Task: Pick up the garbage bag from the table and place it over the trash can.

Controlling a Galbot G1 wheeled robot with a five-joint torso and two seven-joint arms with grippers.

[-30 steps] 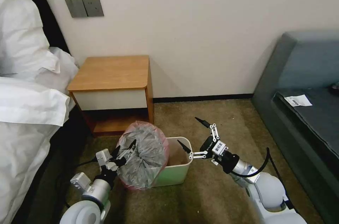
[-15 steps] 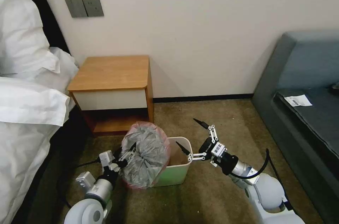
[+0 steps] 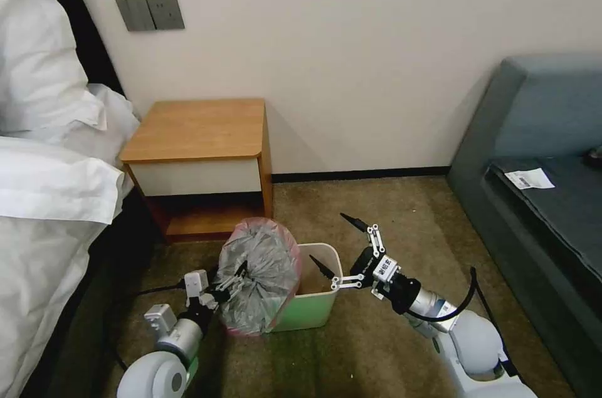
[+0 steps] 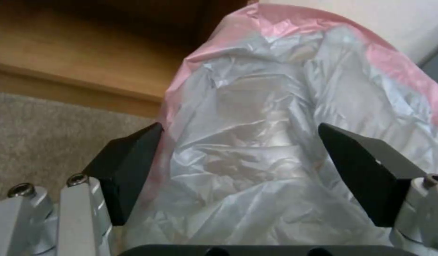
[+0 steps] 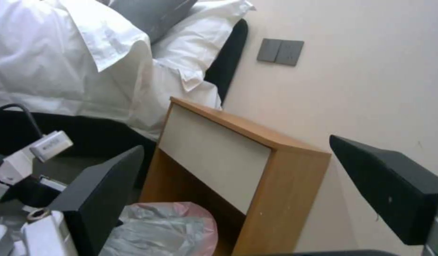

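Observation:
The garbage bag (image 3: pixel 263 272), crinkly grey plastic with a pink edge, bulges upright over the left end of the pale green trash can (image 3: pixel 310 313) on the carpet. My left gripper (image 3: pixel 229 277) is open and pressed against the bag's left side. In the left wrist view the bag (image 4: pixel 276 142) fills the space between the spread fingers (image 4: pixel 129 163). My right gripper (image 3: pixel 327 237) is open above the can's right end, apart from the bag. Behind the can stands the table (image 3: pixel 197 128), its top bare. The right wrist view shows the table (image 5: pixel 214 156) and the bag (image 5: pixel 167 227) past the open right gripper (image 5: pixel 236 145).
A bed with white bedding (image 3: pixel 44 185) runs along the left. A grey sofa (image 3: pixel 545 185) with a paper slip (image 3: pixel 528 178) stands on the right. The wall (image 3: pixel 351 59) is close behind the table. Open carpet (image 3: pixel 376 210) lies between the can and the sofa.
My left arm has moved down, and the bag has shifted only slightly. My right gripper has drifted a little left. Both stay open.

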